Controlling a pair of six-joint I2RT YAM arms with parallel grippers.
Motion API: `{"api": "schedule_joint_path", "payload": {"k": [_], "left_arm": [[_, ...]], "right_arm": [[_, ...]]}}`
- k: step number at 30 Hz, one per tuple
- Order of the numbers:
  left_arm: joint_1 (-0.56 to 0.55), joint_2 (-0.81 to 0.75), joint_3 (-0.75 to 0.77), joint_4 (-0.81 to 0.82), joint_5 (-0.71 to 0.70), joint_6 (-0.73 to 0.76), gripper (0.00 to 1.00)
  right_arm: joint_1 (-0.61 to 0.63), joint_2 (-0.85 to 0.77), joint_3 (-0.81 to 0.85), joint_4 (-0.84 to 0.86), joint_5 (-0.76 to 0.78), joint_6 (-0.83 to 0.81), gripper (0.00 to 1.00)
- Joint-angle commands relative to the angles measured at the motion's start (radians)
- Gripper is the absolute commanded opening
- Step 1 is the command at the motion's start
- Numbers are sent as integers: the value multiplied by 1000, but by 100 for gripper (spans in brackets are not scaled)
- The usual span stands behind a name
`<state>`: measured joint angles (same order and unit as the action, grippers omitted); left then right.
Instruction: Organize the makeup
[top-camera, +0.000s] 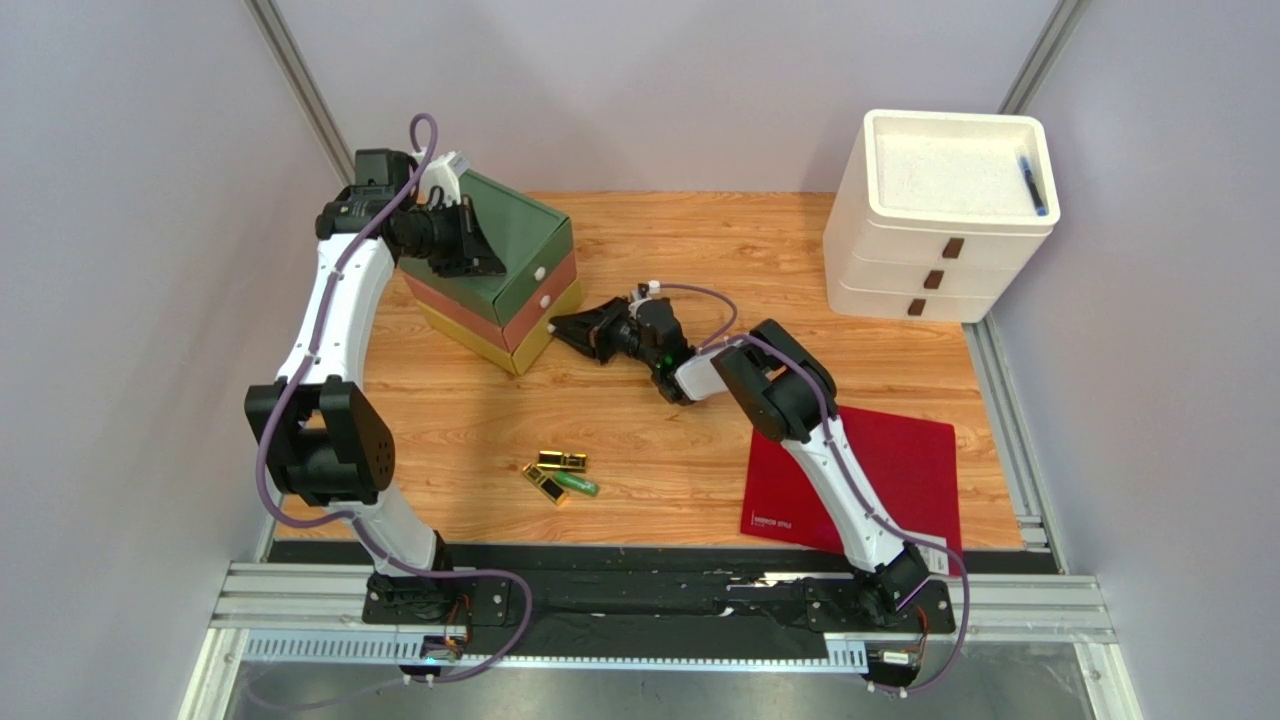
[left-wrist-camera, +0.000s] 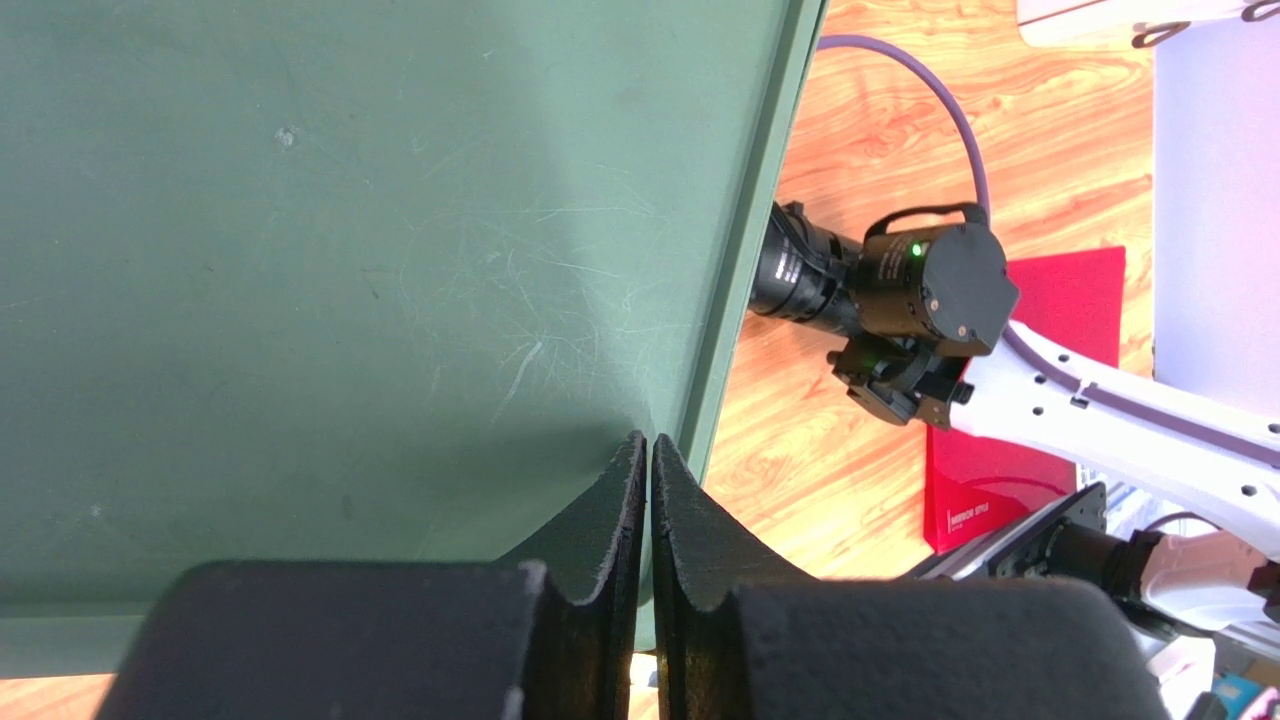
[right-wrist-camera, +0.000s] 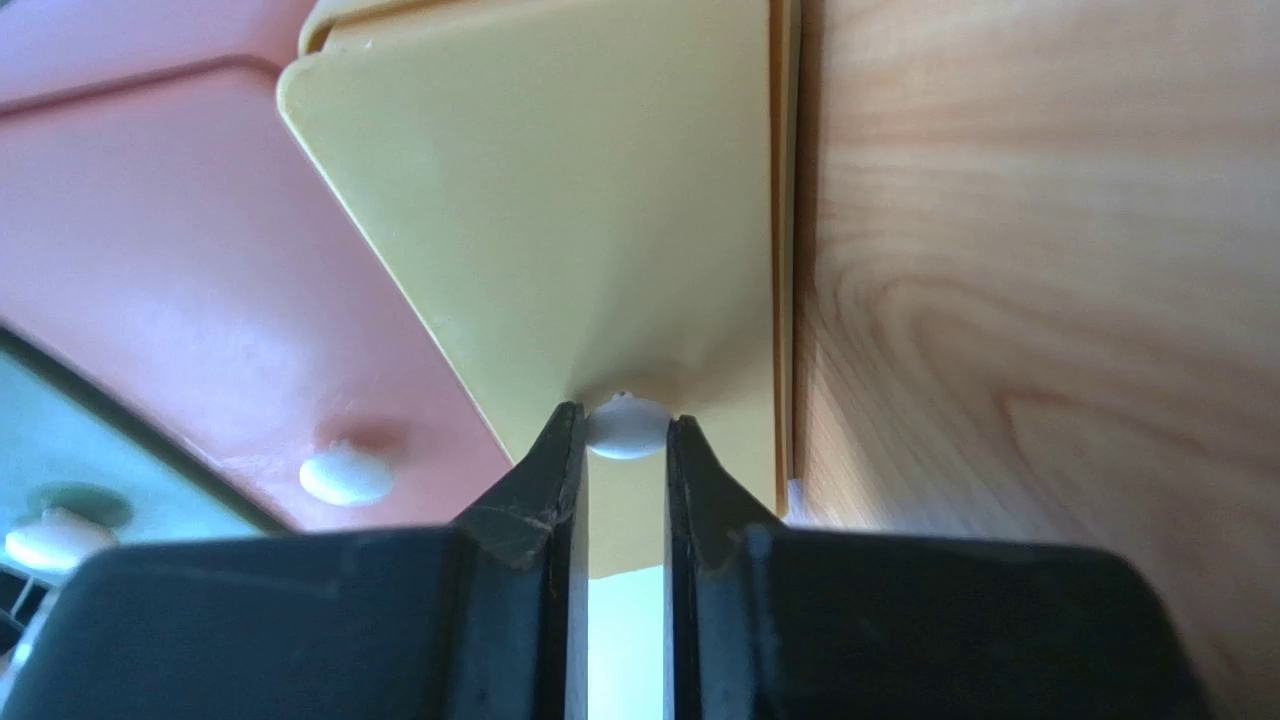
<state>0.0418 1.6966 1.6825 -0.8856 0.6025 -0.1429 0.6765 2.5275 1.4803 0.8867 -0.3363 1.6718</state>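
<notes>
Grip on the white knob (right-wrist-camera: 628, 425) of the yellow drawer (right-wrist-camera: 601, 195) comes from the right pincer (right-wrist-camera: 624, 450), clenched round it, apparently to pull the drawer open for makeup. The left pincer (left-wrist-camera: 649, 458), clenched empty, sits on the stack's green top (left-wrist-camera: 346, 270), likely steadying it. The gold lipstick tubes (top-camera: 564, 461) and green tube (top-camera: 576, 485) lie on the bench (top-camera: 676, 435), well apart from the drawers.

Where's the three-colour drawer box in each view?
Top external: drawer box at the back, left of centre.
Left wrist: its green top fills the left side.
Right wrist: its yellow bottom drawer sits at centre, with the white knob between the fingers.
Shared landmark: the wooden tabletop, in all three.
</notes>
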Motion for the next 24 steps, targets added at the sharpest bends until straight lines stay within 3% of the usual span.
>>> {"api": "schedule_joint_path", "payload": {"k": [1, 13, 18, 21, 22, 24], "left_arm": [[9, 17, 3, -65, -56, 37, 10], [9, 18, 6, -53, -60, 26, 10], [9, 15, 5, -56, -56, 31, 10], [9, 14, 5, -58, -55, 34, 10], [9, 12, 5, -61, -53, 34, 10], [9, 9, 3, -62, -53, 34, 10]], "right_arm": [[21, 18, -101, -46, -1, 212, 3], [5, -159, -394, 21, -12, 201, 1], [-3, -207, -398, -27, -58, 100, 3], [-3, -196, -315, -106, -89, 36, 18], [-2, -191, -289, -115, -90, 34, 32], [-2, -173, -275, -117, -76, 46, 43]]}}
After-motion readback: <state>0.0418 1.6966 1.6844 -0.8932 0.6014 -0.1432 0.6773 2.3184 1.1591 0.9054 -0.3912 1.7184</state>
